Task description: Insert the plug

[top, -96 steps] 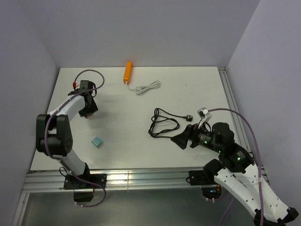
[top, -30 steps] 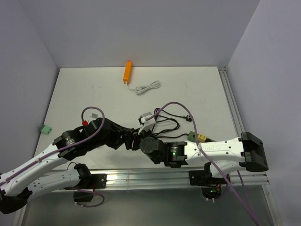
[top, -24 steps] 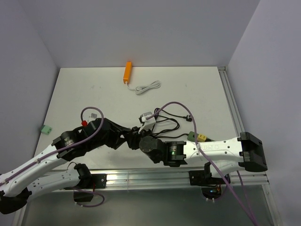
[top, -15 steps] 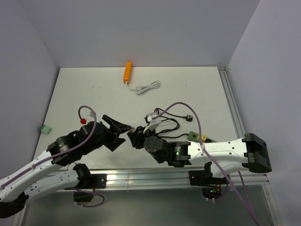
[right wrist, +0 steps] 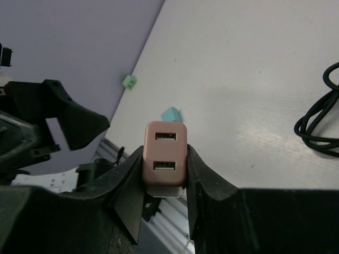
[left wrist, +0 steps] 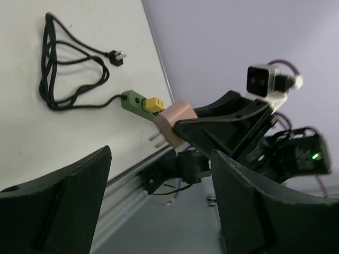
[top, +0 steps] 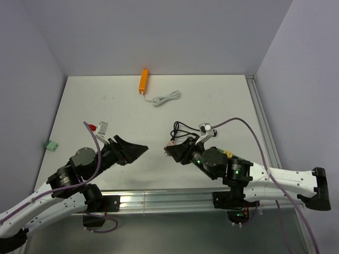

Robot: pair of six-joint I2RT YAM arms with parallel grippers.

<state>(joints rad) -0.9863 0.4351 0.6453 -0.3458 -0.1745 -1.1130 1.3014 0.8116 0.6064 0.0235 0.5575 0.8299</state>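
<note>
The right gripper (top: 176, 150) is clamping the pink plug (right wrist: 165, 153) between its black fingers, holding it in the air above the table (top: 212, 100) at about 6 o'clock. The plug is a smooth, rounded block with two USB slots facing the right wrist camera and metal prongs pointing toward the left arm. The left gripper (top: 136, 148) is hanging at 7 o'clock with its fingers spread wide and nothing between them, a clear gap separating it from the plug.

The matte white tabletop is lying open through the middle and left. Ribbed metal rails are running along its near and right edges. The orange power strip (top: 143, 81), a long slim bar, is lying at 12 o'clock near the far edge, its white cord (top: 167, 98) bunched just beside it. A thin black cable (top: 183, 129) is coiling loosely just right of the middle, just beyond the right gripper, one end joining a green and yellow connector (left wrist: 139, 101). A small teal block (right wrist: 170, 114) is sitting on the table, and a green block (top: 51, 144) is lying at the left edge.
</note>
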